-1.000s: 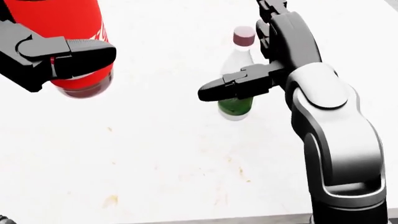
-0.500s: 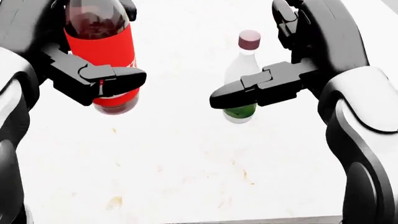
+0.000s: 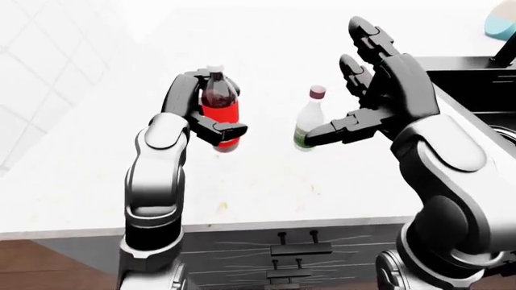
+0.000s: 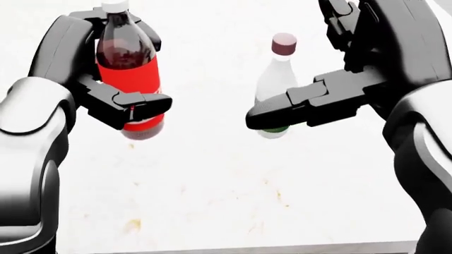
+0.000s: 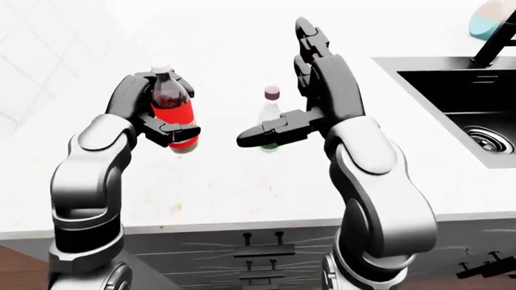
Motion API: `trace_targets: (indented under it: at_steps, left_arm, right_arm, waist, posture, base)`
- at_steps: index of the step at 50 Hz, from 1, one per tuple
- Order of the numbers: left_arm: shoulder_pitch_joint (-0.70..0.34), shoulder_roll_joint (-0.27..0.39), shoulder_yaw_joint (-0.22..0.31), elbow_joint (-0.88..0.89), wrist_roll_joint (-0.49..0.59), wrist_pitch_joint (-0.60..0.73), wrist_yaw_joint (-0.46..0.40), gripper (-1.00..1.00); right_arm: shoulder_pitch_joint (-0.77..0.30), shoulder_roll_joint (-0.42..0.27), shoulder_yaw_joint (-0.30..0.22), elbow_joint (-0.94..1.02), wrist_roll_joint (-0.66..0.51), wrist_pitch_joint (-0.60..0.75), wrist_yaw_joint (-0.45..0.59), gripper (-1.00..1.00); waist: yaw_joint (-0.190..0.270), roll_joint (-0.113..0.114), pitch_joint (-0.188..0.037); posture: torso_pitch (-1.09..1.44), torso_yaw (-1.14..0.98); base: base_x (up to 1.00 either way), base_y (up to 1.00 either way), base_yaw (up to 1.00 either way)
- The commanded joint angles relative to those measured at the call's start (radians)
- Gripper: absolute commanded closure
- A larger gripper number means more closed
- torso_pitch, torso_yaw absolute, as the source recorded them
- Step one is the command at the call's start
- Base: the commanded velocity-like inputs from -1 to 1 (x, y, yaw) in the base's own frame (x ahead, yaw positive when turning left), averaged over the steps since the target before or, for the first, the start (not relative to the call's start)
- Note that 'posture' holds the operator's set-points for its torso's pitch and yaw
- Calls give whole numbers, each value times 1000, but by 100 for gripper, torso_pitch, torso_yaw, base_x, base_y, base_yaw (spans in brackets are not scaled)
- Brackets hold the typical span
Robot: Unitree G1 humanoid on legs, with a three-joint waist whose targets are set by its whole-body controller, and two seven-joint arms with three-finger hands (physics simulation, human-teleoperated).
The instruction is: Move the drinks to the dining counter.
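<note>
A cola bottle (image 4: 123,50) with a red label and white cap is gripped in my left hand (image 4: 134,84), slightly tilted and seemingly just off the white counter (image 4: 212,180). To its right a clear bottle (image 4: 275,79) with a maroon cap and green liquid at the bottom stands upright on the counter. My right hand (image 4: 303,63) is open beside it. The thumb crosses in front of the bottle's lower part and the other fingers point up to its right; none closes on it.
A black sink (image 5: 452,90) with a dark faucet (image 5: 493,42) lies at the right, and a teal object (image 5: 492,15) sits at the top right corner. The counter's near edge runs along the bottom above dark drawers (image 5: 258,251). A white tiled wall (image 3: 48,78) stands at the left.
My left hand has carried the cola bottle down and toward the middle, so the whole bottle now shows. My right arm has shifted slightly right; the clear bottle has stayed put.
</note>
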Motion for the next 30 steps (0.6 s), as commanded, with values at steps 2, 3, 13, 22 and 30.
trace_targets:
  at_steps: [2,3,13,22,30]
  left_arm:
    - [-32,6,13,-21,0,-60,19,100]
    - [-28,5,11,-17,-1,-65,21,100]
    - [-4,9,17,34,-12,-113,44,100]
    - [29,3,19,77,-15,-171,62,87]
    - [47,-5,14,95,-18,-197,68,33]
  right_arm:
    - [-26,-10,-10,-22,10,-28,-12,-100]
    - [-28,-11,-12,-24,13,-25,-14,-100]
    - [-19,-17,-12,-24,36,-32,-33,-100]
    - [28,-10,3,-7,35,-83,-37,-100]
    - [39,-7,4,-1,31,-96,-32,-100]
  waist:
    - [0,1,-29]
    - [0,1,-29]
    - [-1,3,-33]
    - [-2,4,-35]
    - [-2,4,-37]
  posture:
    - [0,0]
    - [0,0]
    - [0,0]
    - [0,0]
    - [0,0]
  base:
    - [0,0,0]
    - [0,0,0]
    - [0,0,0]
    - [0,0,0]
    - [0,0,0]
